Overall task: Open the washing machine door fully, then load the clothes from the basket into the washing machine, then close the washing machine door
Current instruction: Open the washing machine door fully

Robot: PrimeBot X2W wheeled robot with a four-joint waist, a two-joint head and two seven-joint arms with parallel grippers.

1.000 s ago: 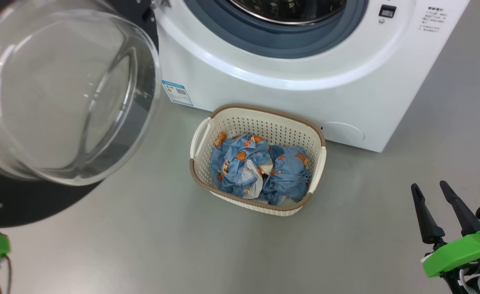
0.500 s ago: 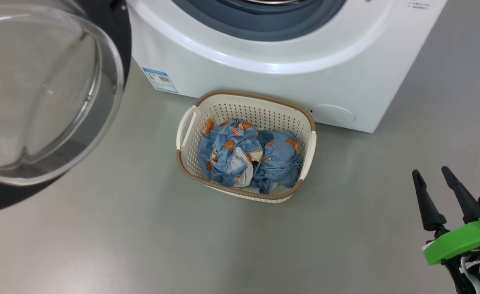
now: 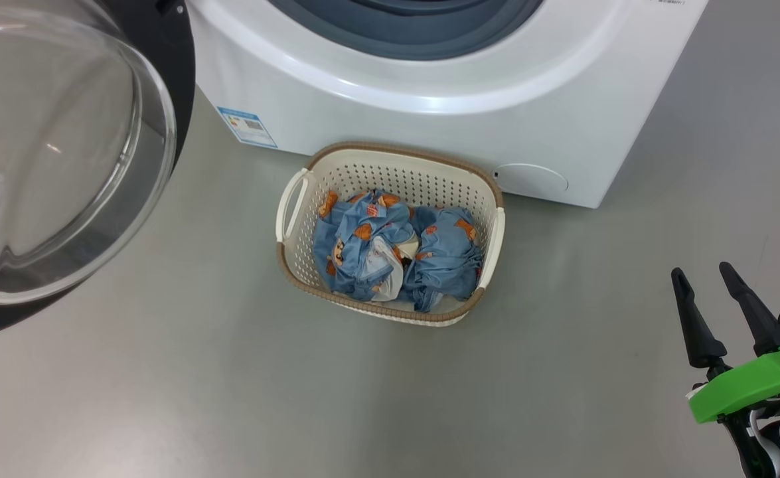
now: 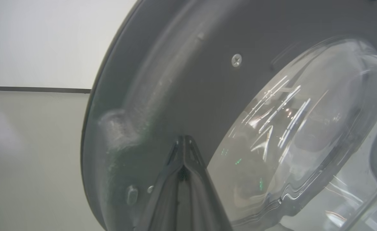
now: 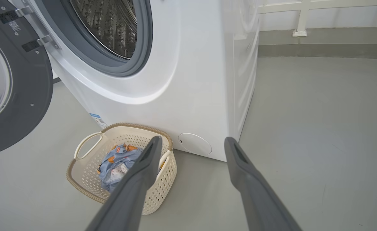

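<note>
The white washing machine (image 3: 396,119) stands at the top of the head view with its grey-blue seal showing. Its door (image 3: 64,153) hangs swung out to the left, clear glass bulge towards me. The cream basket (image 3: 390,179) sits on the floor against the machine's front, holding crumpled light blue clothes (image 3: 376,245) with orange figures. My right gripper (image 3: 700,269) is open and empty, low at the right, well apart from the basket. In the left wrist view my left gripper (image 4: 183,139) is shut, tip close to the door's (image 4: 191,80) dark inner ring.
Grey floor (image 3: 230,372) spreads around the basket. The right wrist view looks past its open fingers (image 5: 149,157) at the steel drum (image 5: 108,25), the basket (image 5: 133,125) and a white frame (image 5: 300,19) by the back wall. A round cap (image 3: 532,179) sits low on the machine.
The head camera has moved, so the machine, door and basket now sit higher and further left in the picture. My right gripper stays open at the lower right. Nothing was taken hold of.
</note>
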